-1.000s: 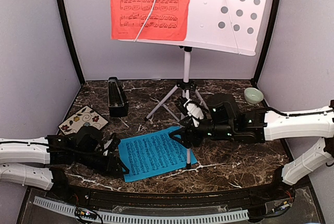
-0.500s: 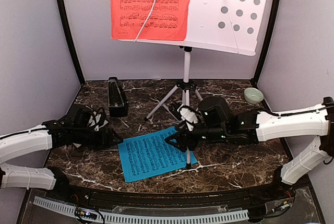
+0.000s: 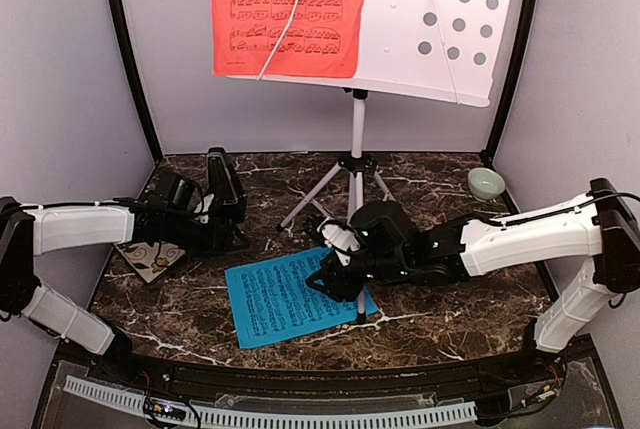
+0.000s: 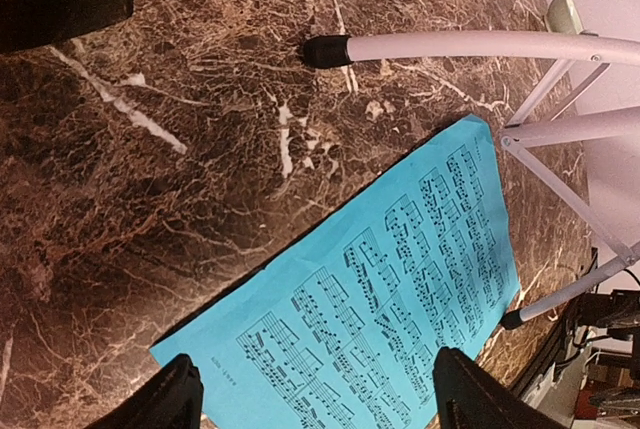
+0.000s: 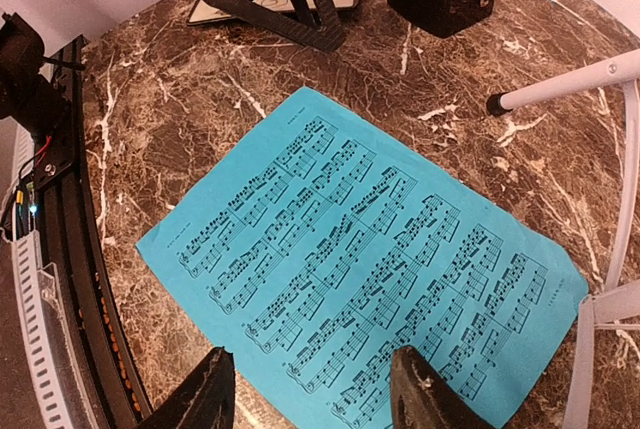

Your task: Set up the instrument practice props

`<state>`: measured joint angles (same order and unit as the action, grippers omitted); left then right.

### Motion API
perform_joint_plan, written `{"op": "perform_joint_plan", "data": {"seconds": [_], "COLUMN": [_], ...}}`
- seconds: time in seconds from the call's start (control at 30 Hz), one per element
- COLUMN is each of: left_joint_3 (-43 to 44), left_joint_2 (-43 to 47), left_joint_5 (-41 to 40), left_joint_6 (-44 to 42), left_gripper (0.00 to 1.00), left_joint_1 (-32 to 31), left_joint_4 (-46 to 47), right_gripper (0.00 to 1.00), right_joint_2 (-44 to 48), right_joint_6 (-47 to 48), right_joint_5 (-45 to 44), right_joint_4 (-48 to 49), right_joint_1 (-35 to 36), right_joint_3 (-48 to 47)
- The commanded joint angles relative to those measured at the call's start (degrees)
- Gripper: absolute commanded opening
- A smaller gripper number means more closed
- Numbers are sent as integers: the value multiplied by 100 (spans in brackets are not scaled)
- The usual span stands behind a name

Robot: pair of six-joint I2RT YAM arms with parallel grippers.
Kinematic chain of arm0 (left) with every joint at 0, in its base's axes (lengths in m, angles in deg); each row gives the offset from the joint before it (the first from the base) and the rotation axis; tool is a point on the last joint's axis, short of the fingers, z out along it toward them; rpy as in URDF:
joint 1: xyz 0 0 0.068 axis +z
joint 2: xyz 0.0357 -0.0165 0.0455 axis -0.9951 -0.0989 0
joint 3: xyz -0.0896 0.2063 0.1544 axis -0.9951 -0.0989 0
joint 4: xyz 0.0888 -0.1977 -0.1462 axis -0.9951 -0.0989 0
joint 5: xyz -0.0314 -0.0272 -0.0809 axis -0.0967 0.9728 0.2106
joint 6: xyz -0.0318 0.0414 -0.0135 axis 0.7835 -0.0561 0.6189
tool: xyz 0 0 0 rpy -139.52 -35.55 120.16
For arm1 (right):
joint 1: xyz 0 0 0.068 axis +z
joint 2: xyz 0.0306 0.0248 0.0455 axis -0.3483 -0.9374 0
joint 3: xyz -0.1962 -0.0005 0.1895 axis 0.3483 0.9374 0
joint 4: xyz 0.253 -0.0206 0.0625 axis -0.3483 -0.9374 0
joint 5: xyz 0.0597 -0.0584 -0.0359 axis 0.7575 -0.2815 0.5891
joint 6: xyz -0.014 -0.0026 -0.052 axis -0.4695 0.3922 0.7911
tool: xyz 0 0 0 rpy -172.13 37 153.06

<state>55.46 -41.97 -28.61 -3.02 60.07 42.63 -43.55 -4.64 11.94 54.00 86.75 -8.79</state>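
Blue sheet: lay flat on surface.
Right gripper: released, hovered above for pickup.
Left gripper: released, empty.

A red sheet is displayed on the white music stand's left half. A blue sheet is laid flat near the middle, its right edge overhung by the right gripper; the left gripper is seen beside the metronome

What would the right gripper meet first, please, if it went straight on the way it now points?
The right gripper would most likely meet the blue sheet, flat on the table just ahead; how near is unclear.
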Motion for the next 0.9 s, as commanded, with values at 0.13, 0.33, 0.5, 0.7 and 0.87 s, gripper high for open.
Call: {"op": "perform_joint_plan", "data": {"seconds": [0.13, 0.33, 0.5, 0.7, 0.87], "left_joint_3": [407, 42, -316, -809, -1056], "left_joint_2": [-487, -342, -74, 314, 437], "left_joint_5": [532, 675, 600, 641, 690], "left_joint_6": [-720, -523, -142, 365, 515], "left_gripper": [81, 81, 80, 78, 78], "left_joint_1": [22, 18, 38, 124, 170], "left_joint_4": [-97, 216, 362, 657, 718], "right_gripper": [49, 47, 46, 45, 45], "right_joint_2": [-458, -659, -885, -1123, -1281], "right_joint_6": [22, 60, 116, 296, 446], "right_joint_5": [-173, -177, -215, -461, -501], "right_joint_4": [50, 58, 15, -205, -333], "right_joint_1": [101, 104, 99, 104, 104], "right_joint_3": [-310, -366, -395, -509, -502]}}
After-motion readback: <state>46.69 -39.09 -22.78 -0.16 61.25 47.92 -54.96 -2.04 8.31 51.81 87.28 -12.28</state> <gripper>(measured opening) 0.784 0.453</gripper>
